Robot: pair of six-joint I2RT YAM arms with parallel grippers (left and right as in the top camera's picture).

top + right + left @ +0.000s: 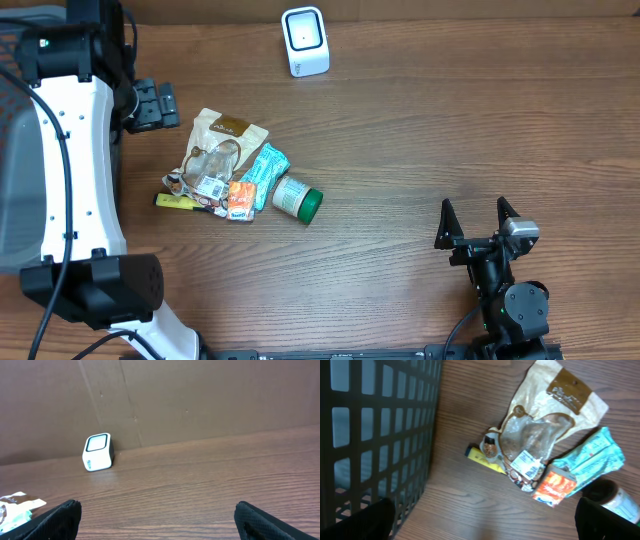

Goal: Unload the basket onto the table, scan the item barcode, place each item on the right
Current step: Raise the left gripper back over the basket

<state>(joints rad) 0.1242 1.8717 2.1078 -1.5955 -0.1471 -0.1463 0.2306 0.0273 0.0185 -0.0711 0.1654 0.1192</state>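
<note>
Overhead: white scanner (305, 41) at bench (420, 130) far edge; packet heap (232, 185) (pouch (222, 140), teal sachet (266, 165), green-capped jar (297, 197)) near left pincer (165, 105), jaws apart; right pincer (476, 210) likewise spread.

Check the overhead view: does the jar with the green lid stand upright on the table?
No, the jar lies on its side beside the teal packet.

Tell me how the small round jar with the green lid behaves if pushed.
Lying on its side, the small round green-lidded jar would probably roll. It looks rigid, so likely holds shape when gripped; its curved wall might slip.
</note>
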